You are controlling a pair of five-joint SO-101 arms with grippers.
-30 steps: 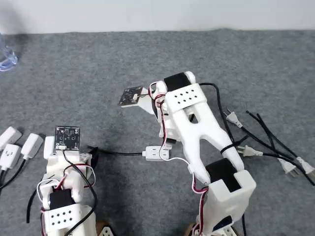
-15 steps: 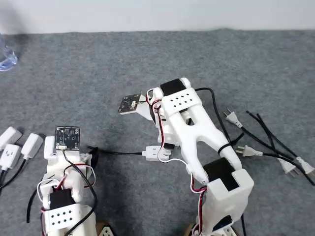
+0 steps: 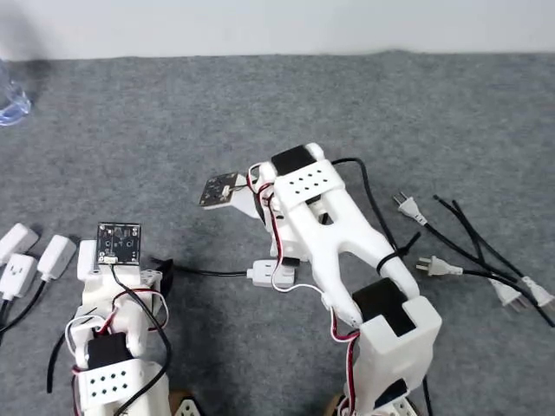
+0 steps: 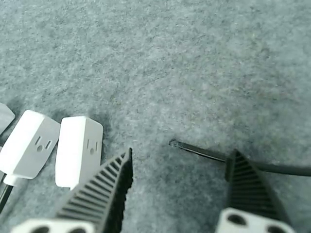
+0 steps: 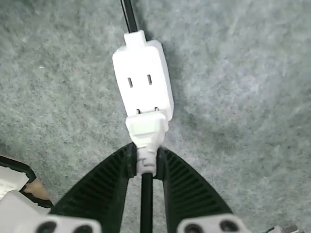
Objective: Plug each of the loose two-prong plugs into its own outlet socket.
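Note:
In the right wrist view my right gripper (image 5: 145,156) is shut on a white two-prong plug (image 5: 146,130). The plug's front meets the lower socket of a white outlet block (image 5: 143,82), and short bits of prong still show between them. From above, that outlet block (image 3: 268,276) lies on the grey mat under the right arm, with a black cord (image 3: 208,271) running left from it. My left gripper (image 4: 181,154) hovers open over the mat, holding nothing. Two white outlet blocks (image 4: 77,150) lie beside one of its fingers, and a thin black cord (image 4: 243,161) lies by the other.
Several loose plugs on black cords (image 3: 438,266) lie on the mat to the right of the right arm. More white outlet blocks (image 3: 35,256) sit at the left edge. A clear plastic object (image 3: 10,100) is at the far left back.
The right arm has swung left and slightly toward the near edge, and the plug and the white outlet block have shifted a little left with it. The left arm has not moved.

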